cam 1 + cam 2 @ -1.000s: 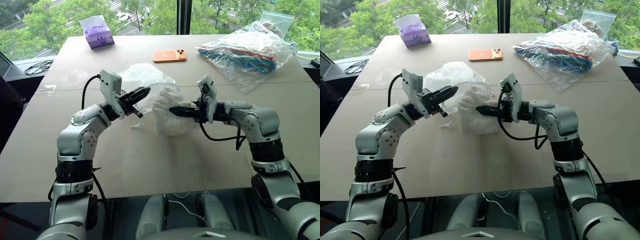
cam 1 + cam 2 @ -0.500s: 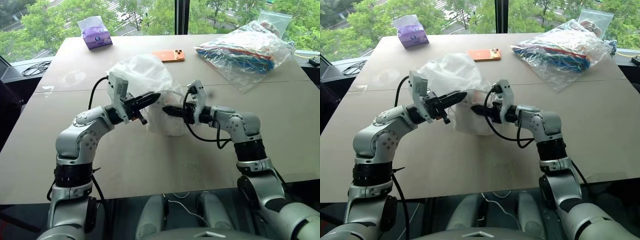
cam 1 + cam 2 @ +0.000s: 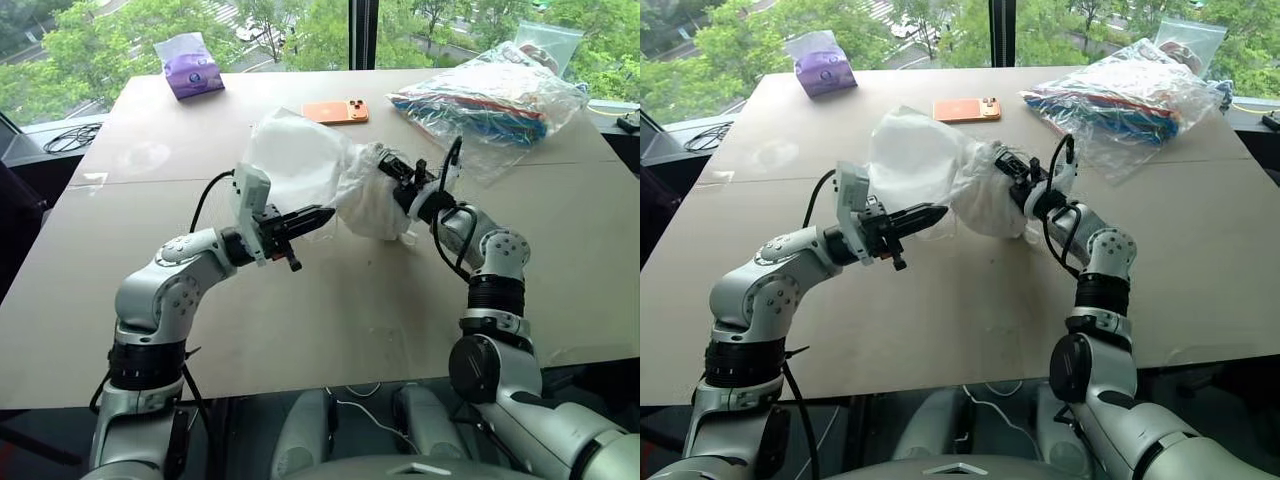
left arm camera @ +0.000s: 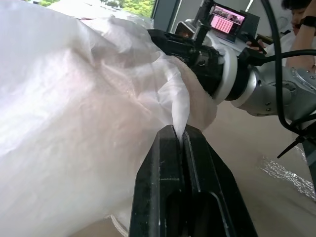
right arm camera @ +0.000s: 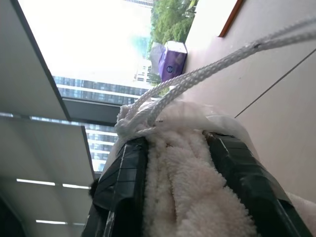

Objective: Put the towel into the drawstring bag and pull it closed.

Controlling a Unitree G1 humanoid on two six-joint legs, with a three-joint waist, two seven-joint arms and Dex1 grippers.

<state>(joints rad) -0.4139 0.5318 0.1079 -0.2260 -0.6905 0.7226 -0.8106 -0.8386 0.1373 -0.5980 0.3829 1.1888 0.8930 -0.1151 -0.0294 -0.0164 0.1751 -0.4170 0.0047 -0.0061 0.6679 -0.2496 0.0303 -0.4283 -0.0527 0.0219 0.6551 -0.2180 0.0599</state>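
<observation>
Bulging white drawstring bag [image 3: 310,165] hangs lifted, fluffy towel [image 5: 185,197] at its mouth.

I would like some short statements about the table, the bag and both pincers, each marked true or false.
1. The left pincer pinches the edge of the drawstring bag. True.
2. The right pincer is empty. False: it holds the towel between its fingers.
3. The orange phone lies on the table beyond the bag. True.
4. The purple tissue pack is inside the big clear plastic bag. False: it stands alone at the far left corner.
</observation>
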